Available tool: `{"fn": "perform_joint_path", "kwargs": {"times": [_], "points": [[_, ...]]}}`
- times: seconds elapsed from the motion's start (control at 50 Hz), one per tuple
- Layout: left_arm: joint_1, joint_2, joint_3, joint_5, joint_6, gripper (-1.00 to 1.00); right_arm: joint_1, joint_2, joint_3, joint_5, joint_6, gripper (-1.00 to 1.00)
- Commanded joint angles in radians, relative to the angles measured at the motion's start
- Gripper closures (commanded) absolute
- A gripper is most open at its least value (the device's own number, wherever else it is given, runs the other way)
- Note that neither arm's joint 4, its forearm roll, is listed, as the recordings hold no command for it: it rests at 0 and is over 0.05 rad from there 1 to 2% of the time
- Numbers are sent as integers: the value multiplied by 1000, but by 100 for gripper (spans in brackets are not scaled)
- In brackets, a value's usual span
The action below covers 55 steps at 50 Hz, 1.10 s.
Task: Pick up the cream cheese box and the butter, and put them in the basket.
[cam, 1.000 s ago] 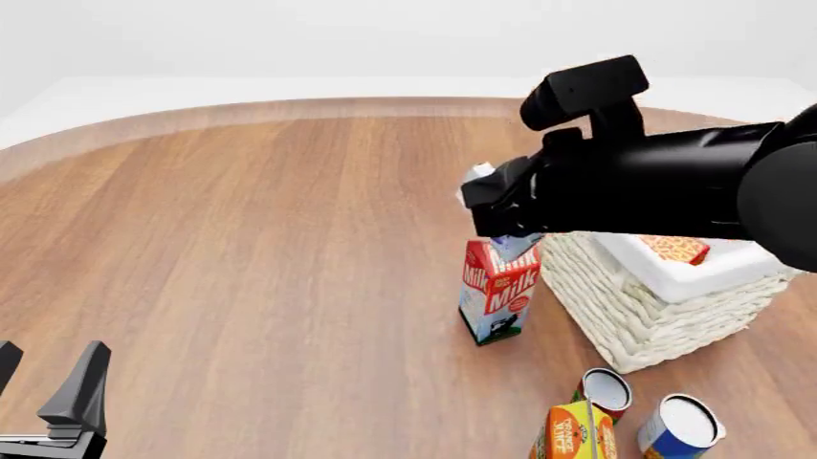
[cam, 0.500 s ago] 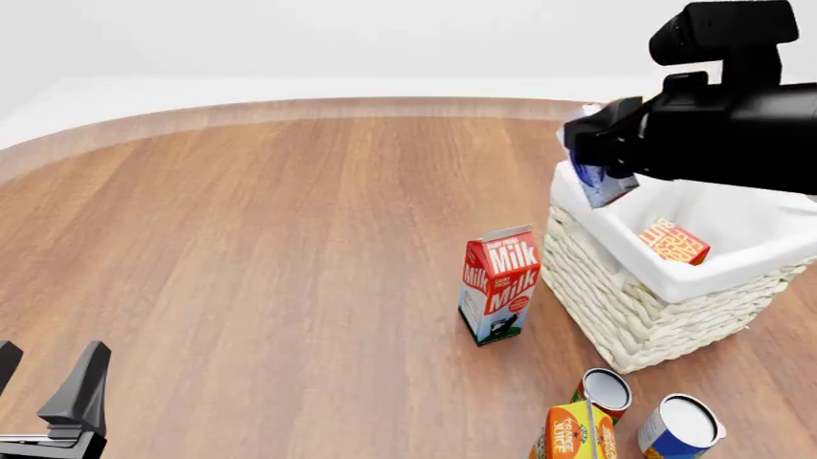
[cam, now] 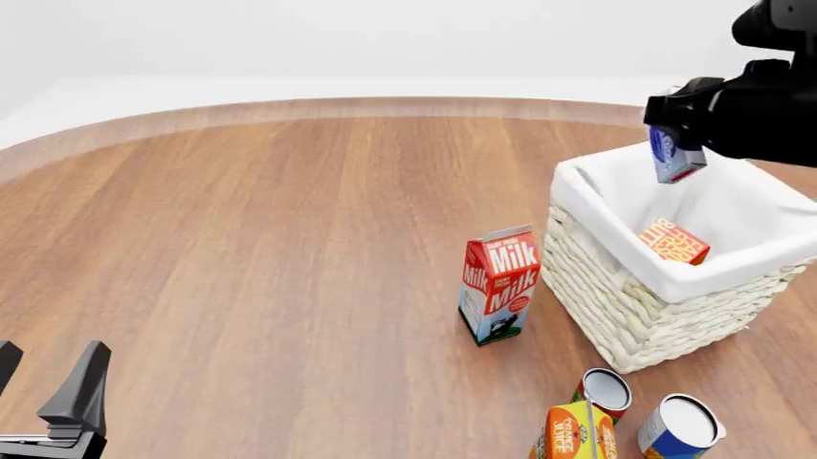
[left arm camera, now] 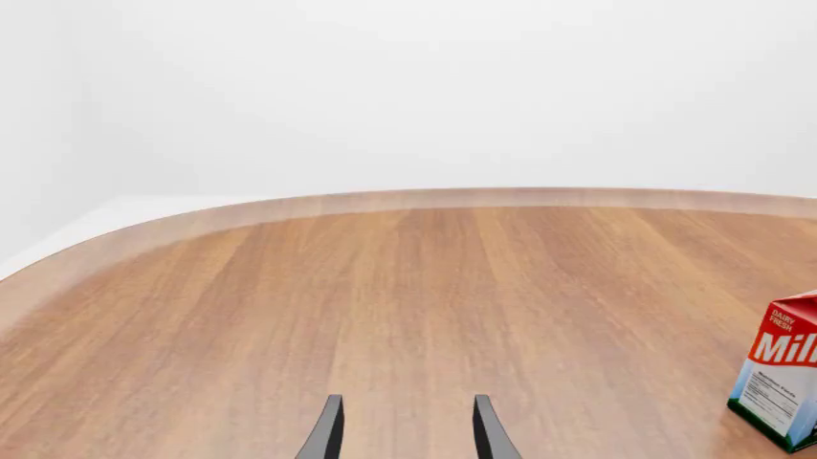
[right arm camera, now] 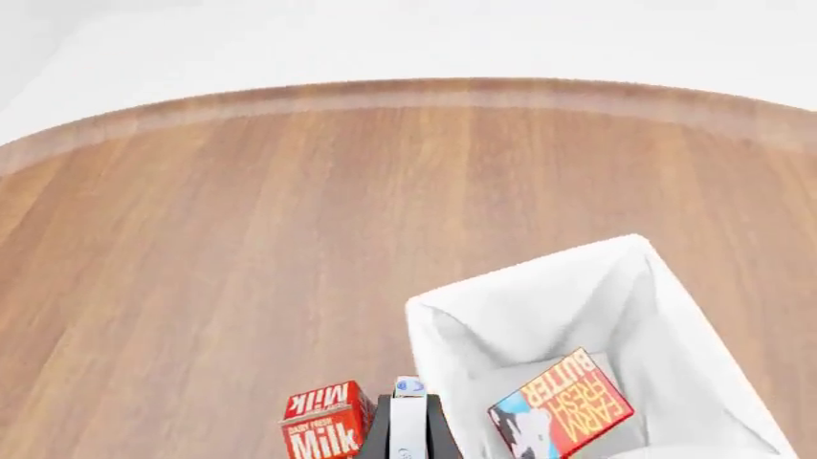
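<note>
Black right gripper [cam: 673, 143] clenched on small blue-and-white cream cheese box [cam: 673, 158], above square cream wicker basket [cam: 626, 306]. Small red-and-orange butter box [cam: 673, 241] flat on white cloth liner inside. Black left gripper [left arm camera: 406, 435] released, low over glossy wooden table [cam: 255, 249].

Left wrist view.
- Left arm's gripper [left arm camera: 406, 430]: two slim black fingertips [left arm camera: 327, 435] at the lower edge, parted, with nothing between them, over bare wood.
- Brown wood-grain table with a paler curved rim [left arm camera: 383, 287]: fills the lower half; the rim arcs across the middle.
- Red, white and blue milk carton [left arm camera: 779, 373]: upright on the table at the frame's edge, partly cut off, "Mil" lettering showing; well apart from the fingertips.
- Plain white backdrop [left arm camera: 408, 96]: behind the table.
</note>
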Motion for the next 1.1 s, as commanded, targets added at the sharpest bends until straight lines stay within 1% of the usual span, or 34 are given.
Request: {"fn": "perform_joint_path", "kwargs": {"times": [0.02, 0.12, 0.14, 0.16, 0.2, 0.28, 0.38, 0.48, 0.5, 0.58, 0.6, 0.76, 0.8, 0.84, 0.86, 1.1], "points": [[0, 0, 0, 0, 0, -100, -118, 42, 7, -51, 27, 100], [0, 0, 0, 0, 0, -100, -141, 58, 21, -73, 25, 100], [0, 0, 0, 0, 0, -100, -147, 63, 1, -57, 26, 100], [0, 0, 0, 0, 0, -100, -162, 69, -2, -59, 12, 100], [0, 0, 0, 0, 0, -100, -175, 76, 19, -84, 23, 100], [0, 0, 0, 0, 0, -100, -182, 80, 18, -81, 22, 100], [0, 0, 0, 0, 0, -100, -196, 101, 48, -122, 23, 100], [0, 0, 0, 0, 0, -100, -215, 112, 27, -109, 22, 100], [0, 0, 0, 0, 0, -100, -227, 127, 46, -139, 16, 100], [0, 0, 0, 0, 0, -100, -233, 138, 34, -131, 23, 100], [0, 0, 0, 0, 0, -100, -232, 146, 56, -159, 25, 100], [0, 0, 0, 0, 0, -100, -231, 172, 65, -184, 31, 100], [0, 0, 0, 0, 0, -100, -228, 173, 69, -189, 28, 100], [0, 0, 0, 0, 0, -100, -226, 170, 53, -168, 29, 100], [0, 0, 0, 0, 0, -100, -225, 177, 74, -195, 29, 100], [0, 0, 0, 0, 0, -100, -223, 203, 69, -203, 14, 100]]}}
